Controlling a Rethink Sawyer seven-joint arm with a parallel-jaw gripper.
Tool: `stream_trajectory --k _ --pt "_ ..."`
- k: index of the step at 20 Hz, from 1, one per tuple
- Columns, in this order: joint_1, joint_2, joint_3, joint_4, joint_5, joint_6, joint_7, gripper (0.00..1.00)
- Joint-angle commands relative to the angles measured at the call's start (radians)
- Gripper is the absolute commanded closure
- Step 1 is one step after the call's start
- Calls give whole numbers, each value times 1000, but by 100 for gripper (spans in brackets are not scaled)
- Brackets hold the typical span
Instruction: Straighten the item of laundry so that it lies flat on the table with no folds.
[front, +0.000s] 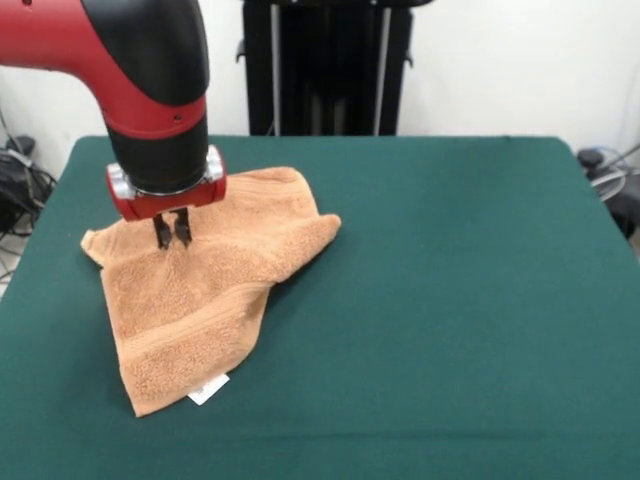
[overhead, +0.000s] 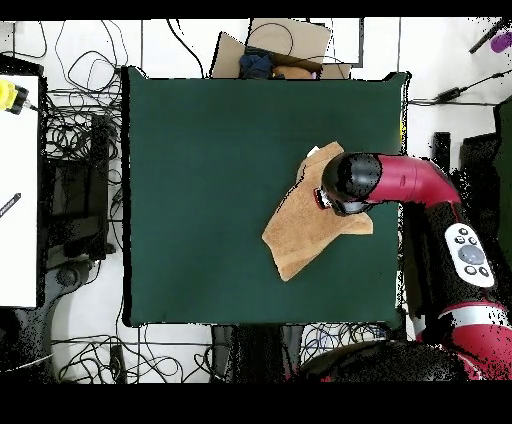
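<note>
The item of laundry, a light orange-tan towel (front: 200, 300), lies rumpled on the left part of the green table (front: 450, 300), with one side folded over itself and a small white tag (front: 208, 390) at its near edge. My gripper (front: 172, 238) points straight down onto the towel's far left part. Its two dark fingers are close together and pinch the cloth. In the overhead view the towel (overhead: 300, 235) lies at the table's (overhead: 200, 200) right side, and the arm's black wrist (overhead: 350, 183) covers the gripper and part of the towel.
A black stand (front: 330, 65) rises behind the table's far edge. Cables (overhead: 85, 130) lie on the floor around the table, a cardboard box (overhead: 285, 50) sits past one edge, and a white desk (overhead: 18, 190) stands beyond another. Green felt stretches right of the towel in the front view.
</note>
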Motion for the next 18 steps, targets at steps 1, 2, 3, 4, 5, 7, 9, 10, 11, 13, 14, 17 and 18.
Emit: stream_trajectory --k 1,2,3,4,5,7,9,10,11,13,14,17,18 --pt "23 -62 -16 21 -95 -37 -115 100" --pt "25 -76 -27 27 -109 -45 -108 100" --pt "26 -86 -33 29 -120 -50 -105 100" --pt "36 -85 -41 12 -132 -37 -98 100" --pt "35 -87 -42 6 -137 -26 -104 100" --pt "29 -87 -40 -12 -142 0 -112 100" --pt "33 -77 -32 -38 -147 29 -123 100" --pt "33 -71 -28 -46 -148 40 -129 100" --pt "32 -65 -22 -55 -147 52 -136 100" --pt "30 -54 -12 -67 -143 70 -145 100" --pt "29 -49 -8 -74 -142 76 -152 100" --pt "31 -44 -7 -70 -139 76 -154 100" --pt "32 -45 -8 -66 -139 76 -152 100"
